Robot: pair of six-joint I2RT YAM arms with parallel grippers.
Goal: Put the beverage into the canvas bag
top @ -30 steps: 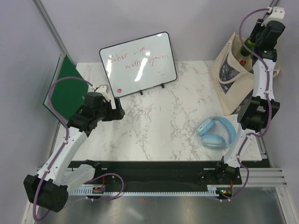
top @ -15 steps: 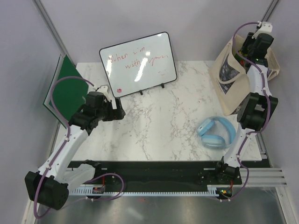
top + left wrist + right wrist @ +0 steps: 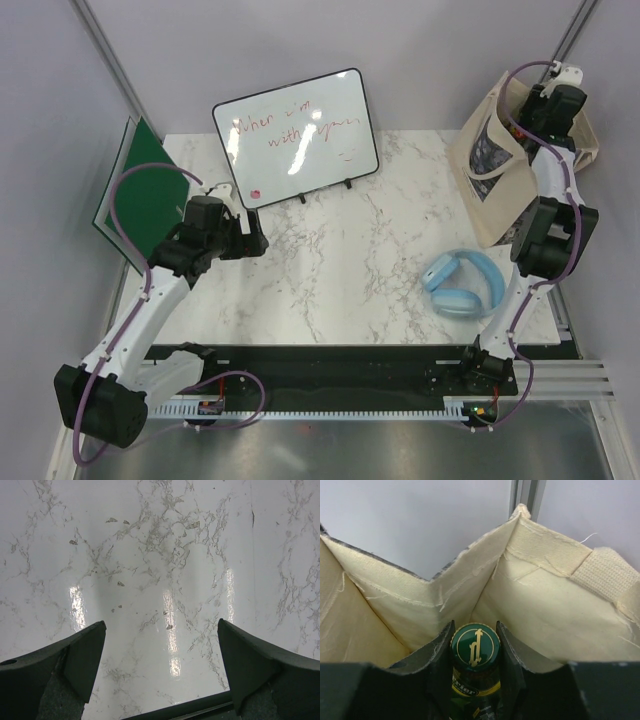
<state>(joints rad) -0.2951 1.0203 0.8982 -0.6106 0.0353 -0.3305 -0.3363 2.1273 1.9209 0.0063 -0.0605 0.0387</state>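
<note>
The beverage is a green glass bottle [image 3: 475,652] with a green and gold cap. My right gripper [image 3: 475,647] is shut on its neck and holds it inside the mouth of the cream canvas bag [image 3: 545,615]. In the top view the bag [image 3: 490,180] stands at the table's far right with its dark picture panel facing left, and the right gripper [image 3: 545,110] reaches down into its opening; the bottle is hidden there. My left gripper [image 3: 160,650] is open and empty well above the bare marble; it shows in the top view [image 3: 255,238] at the left.
A whiteboard [image 3: 296,136] with red writing stands at the back. A green board [image 3: 140,195] leans at the far left. Blue headphones [image 3: 463,282] lie in front of the bag. A bag handle strap [image 3: 610,572] lies at the right inside the bag.
My right gripper has moved down with the bottle, from above the bag's rim into its opening. The left arm has barely moved.
</note>
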